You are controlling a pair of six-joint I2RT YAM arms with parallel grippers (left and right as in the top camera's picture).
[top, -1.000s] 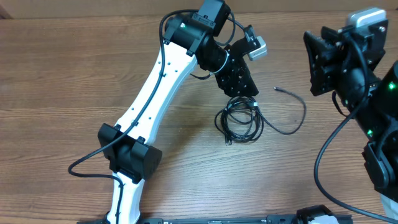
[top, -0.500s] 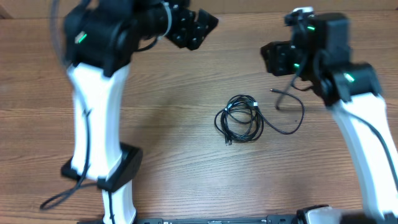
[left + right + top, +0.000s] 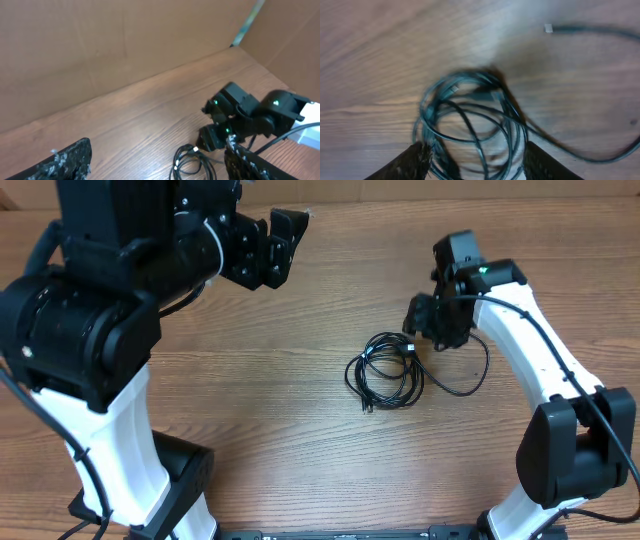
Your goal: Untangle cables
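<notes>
Midway across the surface (image 3: 300, 440), a little nearer its right edge than its left, the cables (image 3: 385, 372) lie as one flat coil of overlapping black loops, the strands crossing too closely to count. One loose cord (image 3: 484, 378) leaves the coil's right side, curves out toward the right edge and bends back toward the far edge. The right wrist view shows its small pale plug (image 3: 548, 28) lying apart from the loops. The right gripper (image 3: 432, 322) hangs just over the coil's far right side with its jaws spread. In its own blurred view the two fingers (image 3: 417, 160) stand either side of the loops with nothing pinched between them; they do not touch the wood. The left gripper (image 3: 272, 245) is raised well away near the far edge, toward the left, its jaws wide and empty. By my reading the task is barely begun: one cord's end lies free, but the main bundle is not yet separated. What is left is to take one strand, draw it out of the loops while the rest is held down, and repeat until each cord lies by itself.
</notes>
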